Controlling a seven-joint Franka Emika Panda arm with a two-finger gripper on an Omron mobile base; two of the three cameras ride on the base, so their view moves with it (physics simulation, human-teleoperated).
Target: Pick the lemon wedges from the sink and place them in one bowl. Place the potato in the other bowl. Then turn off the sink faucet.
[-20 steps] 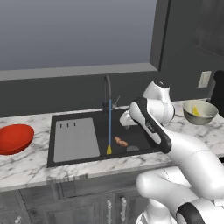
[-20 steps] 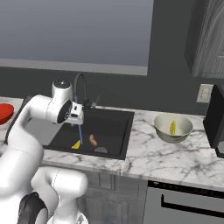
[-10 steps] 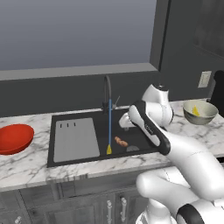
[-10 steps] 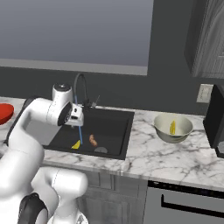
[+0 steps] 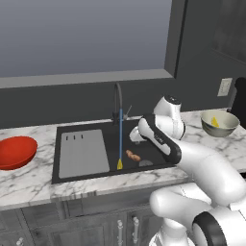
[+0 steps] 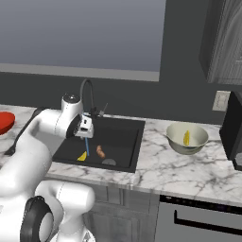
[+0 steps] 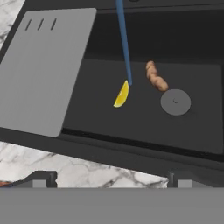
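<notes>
two lemon wedges point(image 7: 121, 94), one potato point(image 7: 156, 76), two bowls point(image 5: 219, 123)

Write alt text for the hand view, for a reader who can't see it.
Looking down into the black sink: a yellow lemon wedge lies on the basin floor where a thin blue stream of water lands. An orange-brown potato lies just past it, beside the round grey drain. A flat grey drainboard panel covers the left part.

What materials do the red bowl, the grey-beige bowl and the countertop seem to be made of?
The red bowl looks like glazed ceramic or glossy plastic: its surface is smooth and shiny. The grey-beige bowl seems to be brushed metal or matte stoneware, given its dull sheen. The countertop looks like polished marble, white with grey veins.
</notes>
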